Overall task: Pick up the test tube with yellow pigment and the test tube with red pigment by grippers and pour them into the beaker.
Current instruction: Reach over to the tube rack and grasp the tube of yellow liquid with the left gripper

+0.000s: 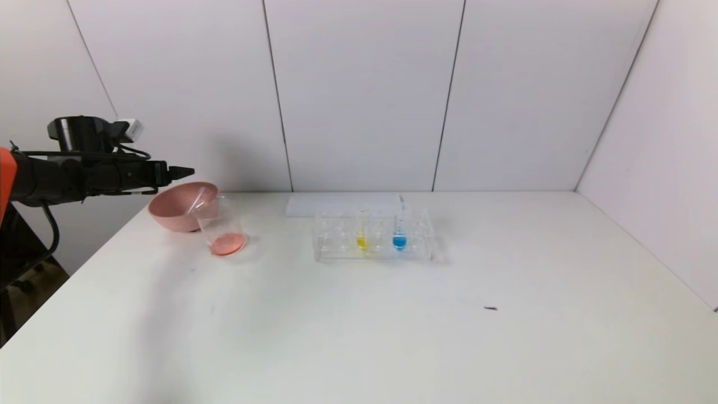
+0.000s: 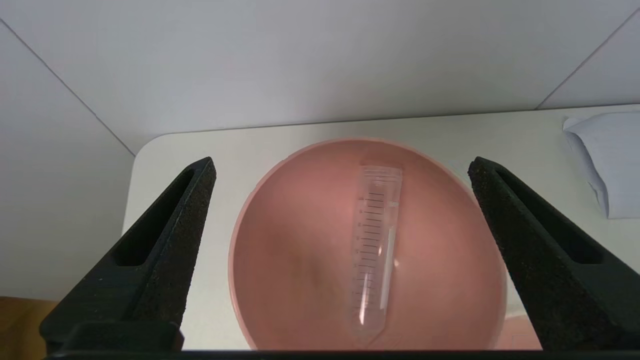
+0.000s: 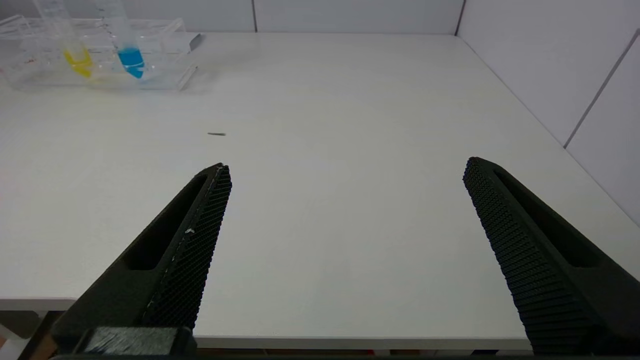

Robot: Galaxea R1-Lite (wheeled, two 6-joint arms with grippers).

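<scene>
**Empty tube dropped in the bowl; the yellow pour was next**

The white table carried everything along its far half. The clear rack stood near the middle, with the test tube with yellow pigment upright in it, just beside a blue-liquid tube. Well to the left sat the pink bowl, and touching its front the beaker, which already held a shallow pool of red-orange liquid. An emptied tube, judged to be the test tube with red pigment, lay on its side inside the bowl.

The left gripper hovered above the bowl, its fingers spread wide and holding nothing. The right gripper hung over the table's near right edge, jaws also wide and empty, well apart from the rack.

The release looked complete, so the sound course was to lift clear before travelling, keeping off the bowl rim and the beaker. For the yellow tube, the approach should be square to the rack, gripping high on the glass, drawing it straight up so the blue tube stays undisturbed.
</scene>
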